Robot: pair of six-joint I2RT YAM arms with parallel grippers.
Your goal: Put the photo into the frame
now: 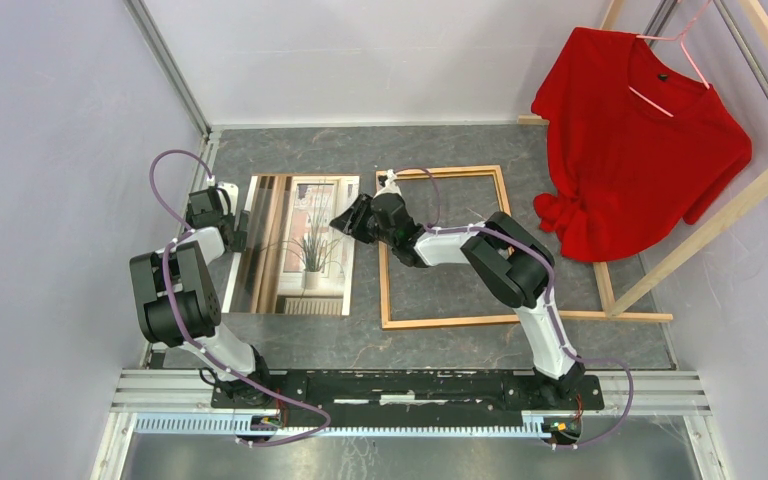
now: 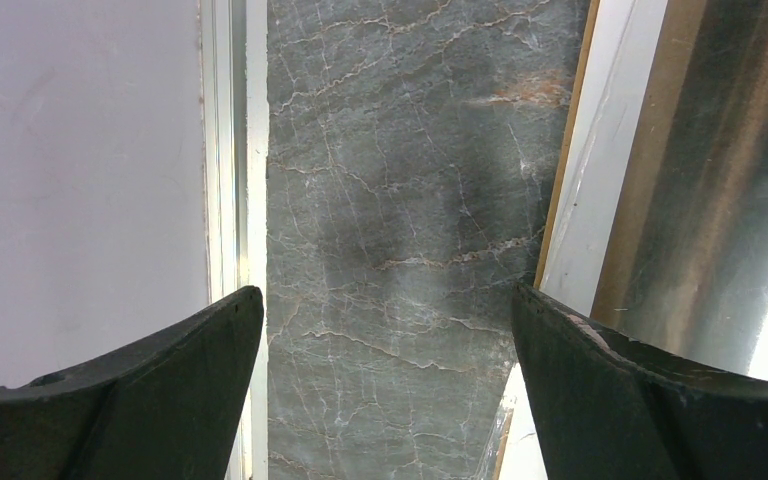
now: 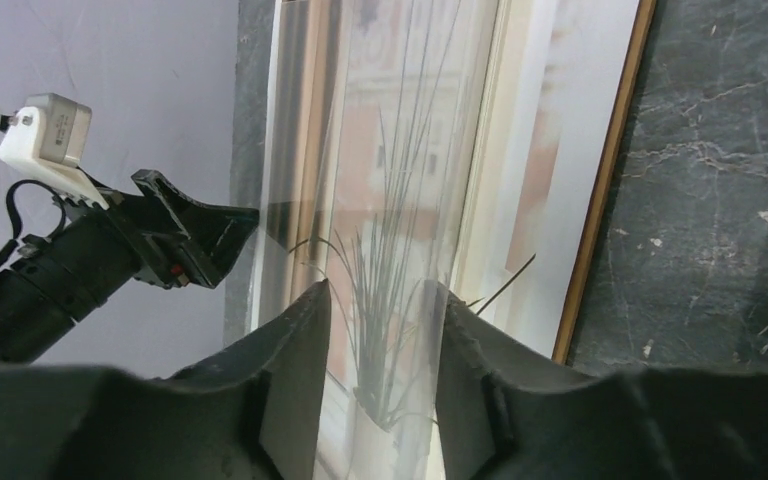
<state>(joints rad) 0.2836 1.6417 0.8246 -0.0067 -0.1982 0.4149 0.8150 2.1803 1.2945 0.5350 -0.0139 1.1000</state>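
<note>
- Grey marbled tabletop [image 1: 440, 345] fills the enclosure floor, with both arm bases bolted along its near edge.
- Left gripper [image 2: 390, 300] hangs with its jaws spread wide and nothing between them but bare stone. It sits just beside the left edge of the photo [image 1: 295, 250].
- That print lies face up and flat on the table, to the left of the frame [image 1: 450, 321] and wholly outside it.
- Right gripper [image 3: 385, 295] is down at the print's right edge with its jaws part-way apart. Clear plastic lying over the print shows in the gap, but I cannot tell whether the pads are pinching it.
- My reading is that the pick-up is the step in hand and the placing is not yet done.
- Next, the right side needs a firm hold on the thin edge, then a lift and a carry rightward that lines the corners up inside the rails without creasing the sheet.
- Farther back on the right, a red shirt [image 1: 630, 170] hangs on a pale wooden rack [image 1: 660, 270].
- Plain white walls [image 1: 60, 150] close in the space.
</note>
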